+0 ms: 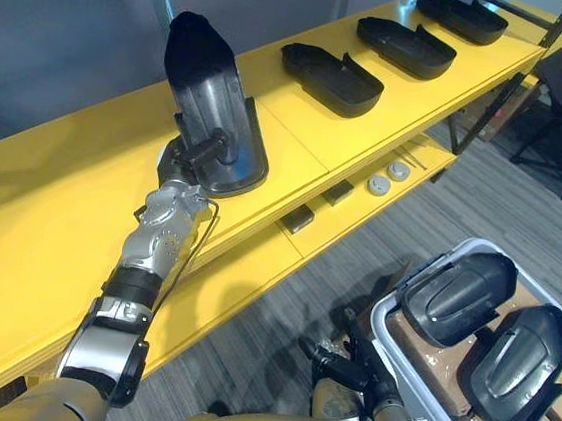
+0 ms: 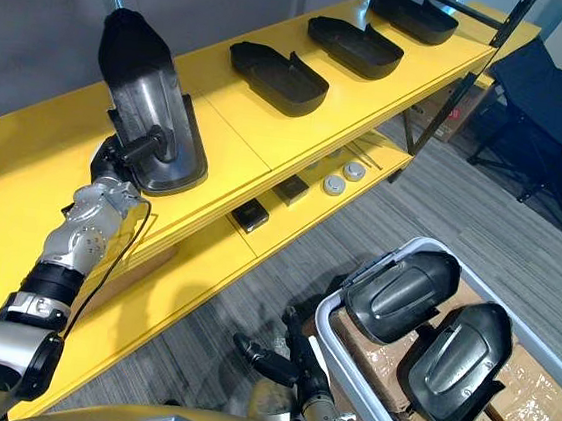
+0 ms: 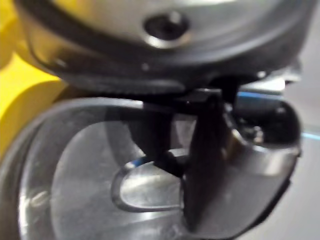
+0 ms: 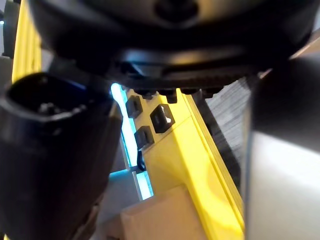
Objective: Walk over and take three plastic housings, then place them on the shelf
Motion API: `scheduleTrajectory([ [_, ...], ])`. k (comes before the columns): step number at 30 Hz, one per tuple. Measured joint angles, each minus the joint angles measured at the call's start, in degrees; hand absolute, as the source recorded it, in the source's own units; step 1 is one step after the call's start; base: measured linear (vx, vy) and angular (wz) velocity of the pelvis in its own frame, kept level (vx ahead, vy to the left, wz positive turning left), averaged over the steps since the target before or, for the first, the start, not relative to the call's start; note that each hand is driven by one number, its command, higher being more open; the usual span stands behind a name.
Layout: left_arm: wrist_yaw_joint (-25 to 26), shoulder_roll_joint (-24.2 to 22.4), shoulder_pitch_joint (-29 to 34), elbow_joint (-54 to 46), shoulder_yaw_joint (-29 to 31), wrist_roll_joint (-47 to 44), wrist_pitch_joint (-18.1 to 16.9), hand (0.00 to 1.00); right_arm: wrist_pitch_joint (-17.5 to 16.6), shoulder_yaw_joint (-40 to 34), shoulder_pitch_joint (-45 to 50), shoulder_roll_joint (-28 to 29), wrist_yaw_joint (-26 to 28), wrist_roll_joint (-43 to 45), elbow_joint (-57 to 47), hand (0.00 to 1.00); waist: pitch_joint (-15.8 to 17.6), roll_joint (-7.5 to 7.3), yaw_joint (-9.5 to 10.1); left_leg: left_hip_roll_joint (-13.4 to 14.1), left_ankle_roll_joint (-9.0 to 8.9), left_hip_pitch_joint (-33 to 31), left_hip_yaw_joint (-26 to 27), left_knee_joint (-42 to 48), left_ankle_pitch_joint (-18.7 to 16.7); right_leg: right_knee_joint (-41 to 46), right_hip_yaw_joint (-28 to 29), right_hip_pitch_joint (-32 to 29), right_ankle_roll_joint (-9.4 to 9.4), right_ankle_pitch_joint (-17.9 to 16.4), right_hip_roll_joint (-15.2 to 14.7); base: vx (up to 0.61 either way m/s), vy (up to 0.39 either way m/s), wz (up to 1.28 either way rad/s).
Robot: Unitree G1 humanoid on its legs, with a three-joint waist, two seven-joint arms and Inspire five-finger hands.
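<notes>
The left hand (image 1: pixel 192 157) sits in the middle left of the frame with its fingers curled over the lower rim of a dark plastic housing (image 1: pixel 209 87), pinching that rim; the left wrist view shows fingers reaching into the glossy hollow of the shell. From the hand the housing rises toward the upper left. Its long axis stands steep rather than flat, with the broad lower end seemingly resting on the top board of the yellow shelf (image 1: pixel 52 187). Judging from this, the next move is to tip it down flat, open side up, like the three housings (image 1: pixel 332 78) lined up toward the upper right. The shell is dark grey, smooth and scoop-shaped. The right hand (image 2: pixel 275 361) hangs low at bottom centre, fingers loose and holding nothing, just beside a grey bin (image 1: pixel 386 334) holding two more housings (image 1: pixel 456 297).
</notes>
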Motion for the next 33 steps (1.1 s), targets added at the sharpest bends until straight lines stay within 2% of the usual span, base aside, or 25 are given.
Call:
scheduleTrajectory([
  [10, 4.1, 0.0, -3.8, 3.8, 0.9, 0.6, 1.2, 1.0, -2.1, 1.5, -0.3, -0.8, -2.2, 1.5, 1.1, 1.0, 2.1, -0.35, -0.8, 0.5, -0.11, -0.3, -0.1, 1.2, -0.2, -0.8, 0.0, 0.7, -0.31, 0.5, 0.2, -0.05, -0.006, -0.01],
  [17, 3.6, 0.1, -4.1, 4.4, 2.8, 0.7, 1.1, 1.0, -3.1, 2.6, -0.3, -2.5, -3.6, 3.9, 2.8, 1.0, 2.9, 0.76, -1.38, 1.2, -0.22, -1.6, -0.6, 2.3, -0.5, -0.8, -0.4, 0.0, -0.38, 0.6, 0.4, -0.03, -0.009, 0.02],
  [33, 3.7, -0.5, -4.4, 4.5, 5.8, 2.9, 1.4, 1.0, -5.7, 4.5, 0.7, -3.7, -5.7, 6.4, 6.2, 1.0, 3.7, 1.4, -2.47, 1.2, -0.15, -1.8, -2.0, 3.0, -0.4, -0.9, -2.0, 0.8, -0.12, 0.8, 0.4, 0.0, 0.0, 0.03],
])
